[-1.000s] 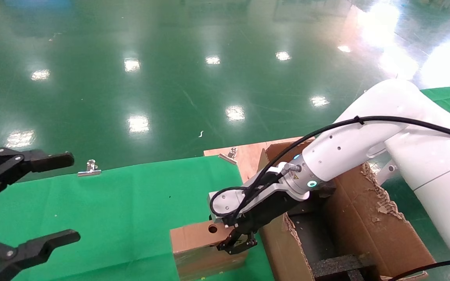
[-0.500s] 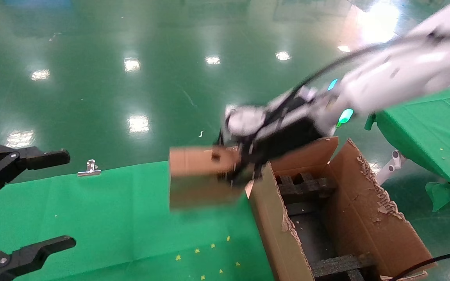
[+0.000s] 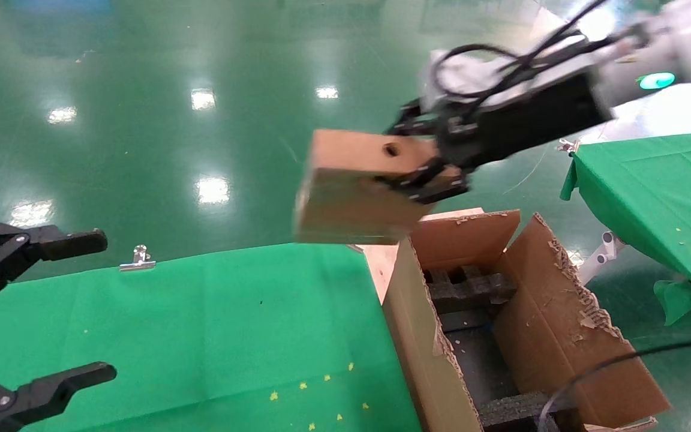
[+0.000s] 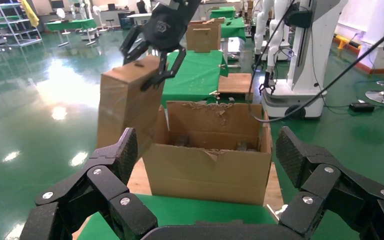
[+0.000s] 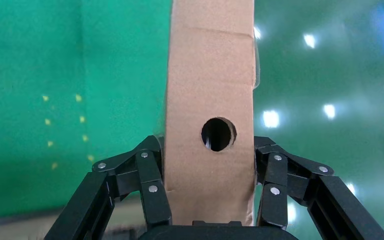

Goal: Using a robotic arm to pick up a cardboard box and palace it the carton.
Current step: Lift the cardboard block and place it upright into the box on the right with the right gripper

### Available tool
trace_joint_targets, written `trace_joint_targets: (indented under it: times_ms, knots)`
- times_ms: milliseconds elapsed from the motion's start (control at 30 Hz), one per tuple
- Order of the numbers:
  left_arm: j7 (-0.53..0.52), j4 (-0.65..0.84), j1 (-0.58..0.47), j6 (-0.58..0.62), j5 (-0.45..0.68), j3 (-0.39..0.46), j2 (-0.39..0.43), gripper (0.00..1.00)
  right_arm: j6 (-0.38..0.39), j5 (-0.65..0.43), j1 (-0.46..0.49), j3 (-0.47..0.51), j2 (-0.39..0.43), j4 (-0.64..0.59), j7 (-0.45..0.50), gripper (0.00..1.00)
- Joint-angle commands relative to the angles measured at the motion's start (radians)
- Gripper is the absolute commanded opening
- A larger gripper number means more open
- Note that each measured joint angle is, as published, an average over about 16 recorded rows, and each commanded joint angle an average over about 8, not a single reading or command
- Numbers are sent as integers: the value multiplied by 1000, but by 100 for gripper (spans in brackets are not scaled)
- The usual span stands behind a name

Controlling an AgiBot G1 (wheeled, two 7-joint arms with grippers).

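Both fingers of the right hand point(image 3: 426, 171) pinch the cardboard box point(image 3: 357, 189), raised above the carton point(image 3: 561, 336).

The cardboard box point(image 3: 357, 192) looks matt brown; the carton point(image 3: 561, 336) is rough, torn corrugated card, apparently foam-lined.

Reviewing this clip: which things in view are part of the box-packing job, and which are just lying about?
Part of the job:
- small brown cardboard box with a round hole, held in the air
- right gripper, clamped on that box
- large brown corrugated carton with torn flaps and black foam inserts

Just lying about:
- silver metal clip at the green cloth's edge
- left gripper, open and idle
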Motion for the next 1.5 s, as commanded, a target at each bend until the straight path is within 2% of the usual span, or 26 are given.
trace_joint_targets:
  times_ms: [33, 333, 700, 933, 1333, 1500]
  knots:
    - [0, 0, 0, 0, 0, 0, 0, 100, -1, 17, 24, -30, 32, -18, -7, 0]
    - [0, 0, 0, 0, 0, 0, 0, 100, 3, 18, 116, -167, 235, -12, -1, 0]
    - [0, 0, 0, 0, 0, 0, 0, 100, 9, 42, 116, -303, 446, 91, 60, 0]
    - [0, 0, 0, 0, -1, 0, 0, 100, 18, 68, 108, -345, 489, 156, 99, 0]
    - [0, 0, 0, 0, -1, 0, 0, 100, 28, 69, 99, -345, 480, 150, 106, 0]
    - [0, 0, 0, 0, -1, 0, 0, 100, 94, 79, 52, -366, 492, 168, 194, 0]
